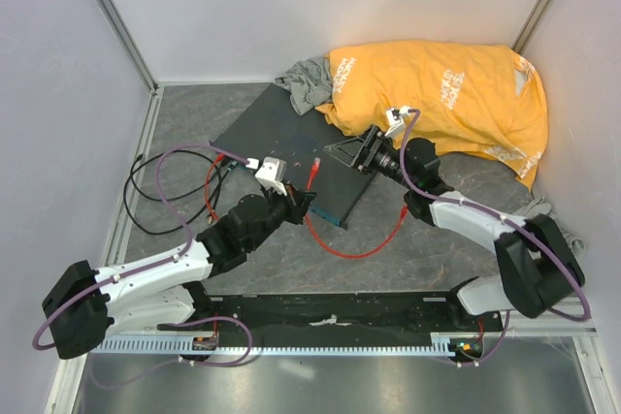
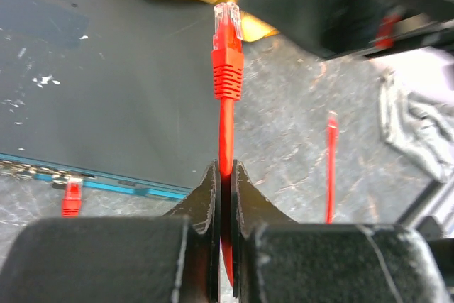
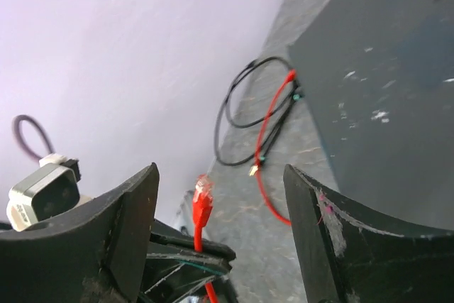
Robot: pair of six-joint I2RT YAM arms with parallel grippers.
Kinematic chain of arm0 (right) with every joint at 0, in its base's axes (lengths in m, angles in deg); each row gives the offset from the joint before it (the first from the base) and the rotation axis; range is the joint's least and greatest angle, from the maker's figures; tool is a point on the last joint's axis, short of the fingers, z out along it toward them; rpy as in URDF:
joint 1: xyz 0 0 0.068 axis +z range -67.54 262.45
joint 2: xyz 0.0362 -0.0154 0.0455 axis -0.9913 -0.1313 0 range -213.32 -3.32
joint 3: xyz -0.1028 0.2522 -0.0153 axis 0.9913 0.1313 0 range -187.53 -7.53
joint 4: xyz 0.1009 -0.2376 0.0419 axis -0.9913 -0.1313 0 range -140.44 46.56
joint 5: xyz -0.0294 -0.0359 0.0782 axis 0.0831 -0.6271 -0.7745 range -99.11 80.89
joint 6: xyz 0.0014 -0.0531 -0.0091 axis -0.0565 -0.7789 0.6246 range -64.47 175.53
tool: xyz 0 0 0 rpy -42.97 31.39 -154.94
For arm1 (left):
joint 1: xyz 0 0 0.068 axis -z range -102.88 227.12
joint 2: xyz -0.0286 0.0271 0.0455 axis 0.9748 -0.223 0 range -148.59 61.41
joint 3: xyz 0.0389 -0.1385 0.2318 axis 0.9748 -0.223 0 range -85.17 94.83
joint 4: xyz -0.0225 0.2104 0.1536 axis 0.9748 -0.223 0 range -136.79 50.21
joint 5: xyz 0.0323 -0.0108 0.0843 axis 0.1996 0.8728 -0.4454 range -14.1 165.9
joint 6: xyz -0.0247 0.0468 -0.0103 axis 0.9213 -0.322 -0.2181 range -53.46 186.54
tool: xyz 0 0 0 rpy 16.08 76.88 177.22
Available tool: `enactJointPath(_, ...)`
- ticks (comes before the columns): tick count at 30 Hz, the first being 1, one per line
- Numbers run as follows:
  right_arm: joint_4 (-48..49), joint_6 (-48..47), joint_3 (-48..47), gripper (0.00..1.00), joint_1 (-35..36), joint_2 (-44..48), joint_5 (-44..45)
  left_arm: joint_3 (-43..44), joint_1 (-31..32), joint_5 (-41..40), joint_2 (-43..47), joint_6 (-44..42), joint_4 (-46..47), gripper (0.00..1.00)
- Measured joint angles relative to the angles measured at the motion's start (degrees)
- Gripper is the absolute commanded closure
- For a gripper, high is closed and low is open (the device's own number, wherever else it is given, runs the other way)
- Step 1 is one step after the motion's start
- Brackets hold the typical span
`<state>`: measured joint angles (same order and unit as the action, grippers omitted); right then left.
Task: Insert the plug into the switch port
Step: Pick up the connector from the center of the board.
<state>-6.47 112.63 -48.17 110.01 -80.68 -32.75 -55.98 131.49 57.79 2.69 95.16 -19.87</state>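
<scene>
The left gripper is clamped on the red cable, plug poking up center frame. The right gripper gapes open, empty. Alignment stage, I reckon. Next, close right gripper on plug.

Box top: bare and reachable from above over its left part. Near-right corner is crowded: R gripper hangs there w/ jaws wide apart, L gripper opposite it over the front edge, clamped on the red cable, plug sticking up btwn the two. Yellow cloth heap blocks the far-right side, against the box corner; grey cloth at the far corner. Left of box: black cable loops on the floor. In front: red cable loop crosses the floor. Second red plug sits at the front edge, left part.
</scene>
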Motion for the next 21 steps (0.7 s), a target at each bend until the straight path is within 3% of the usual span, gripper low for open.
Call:
enactJointPath(5, 11.21, 4.44, 0.79, 0.26, 1.33, -6.45, -4.15, -1.49, -0.28, 1.77, 1.68, 2.86, 1.73, 0.99)
enactJointPath(9, 16.13, 5.97, 0.87, 0.47, 2.62, -6.95, -5.97, -1.68, -0.33, 2.25, 1.77, 4.17, 2.21, 0.99)
enactJointPath(15, 20.31, 7.13, 1.05, 0.64, 3.08, -7.43, -6.75, -1.75, -0.42, 3.52, 1.62, 5.73, 4.09, 0.99)
enactJointPath(21, 21.14, 7.23, 2.08, 0.64, 3.37, -8.41, -7.1, -1.75, -0.57, 4.79, 1.51, 6.56, 4.46, 0.98)
